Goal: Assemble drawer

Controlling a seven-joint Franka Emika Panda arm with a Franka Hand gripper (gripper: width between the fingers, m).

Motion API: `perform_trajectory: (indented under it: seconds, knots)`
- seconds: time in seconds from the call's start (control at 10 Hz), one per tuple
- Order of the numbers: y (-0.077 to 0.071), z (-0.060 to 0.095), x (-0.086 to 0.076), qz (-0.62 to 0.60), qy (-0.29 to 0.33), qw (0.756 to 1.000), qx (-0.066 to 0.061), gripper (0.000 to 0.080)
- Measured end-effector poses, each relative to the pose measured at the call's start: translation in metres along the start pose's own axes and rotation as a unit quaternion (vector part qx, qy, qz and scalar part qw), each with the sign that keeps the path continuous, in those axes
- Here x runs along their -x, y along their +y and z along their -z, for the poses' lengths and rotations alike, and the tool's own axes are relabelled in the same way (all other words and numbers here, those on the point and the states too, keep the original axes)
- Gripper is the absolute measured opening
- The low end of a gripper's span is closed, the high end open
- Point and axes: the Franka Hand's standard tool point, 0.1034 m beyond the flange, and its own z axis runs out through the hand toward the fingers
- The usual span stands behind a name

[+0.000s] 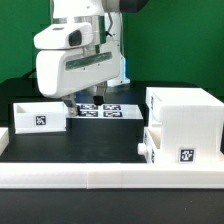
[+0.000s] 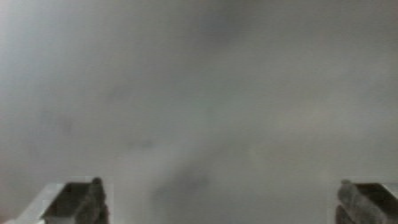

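Observation:
The tall white housing [image 1: 185, 115] of the drawer stands at the exterior view's right. A low tray [image 1: 172, 150] with a tag on its front sits against the housing's base; I cannot tell whether it is inside. Another small tray [image 1: 40, 115], also tagged, stands at the exterior view's left. My gripper [image 1: 84, 102] hangs between them, low over the marker board [image 1: 108, 111], and touches no part. In the wrist view the gripper [image 2: 222, 200] is open and empty, its fingertips [image 2: 75, 200] wide apart over a blurred grey surface.
A long low white rail [image 1: 110, 180] runs along the front of the black table. A green wall stands behind the arm.

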Motion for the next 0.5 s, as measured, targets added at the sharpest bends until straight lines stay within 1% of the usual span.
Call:
perform_trajectory:
  seconds: [0.2, 0.3, 0.4, 0.5]
  knots:
    - [0.002, 0.002, 0.022, -0.063, -0.005, 0.998, 0.001, 0.0649]
    - [0.0, 0.006, 0.035, -0.093, -0.006, 0.996, 0.007, 0.0649]
    - [-0.001, 0.007, 0.04, -0.123, -0.007, 0.992, 0.007, 0.0649]
    - [-0.002, 0.006, 0.038, -0.143, -0.007, 0.99, 0.006, 0.0649]
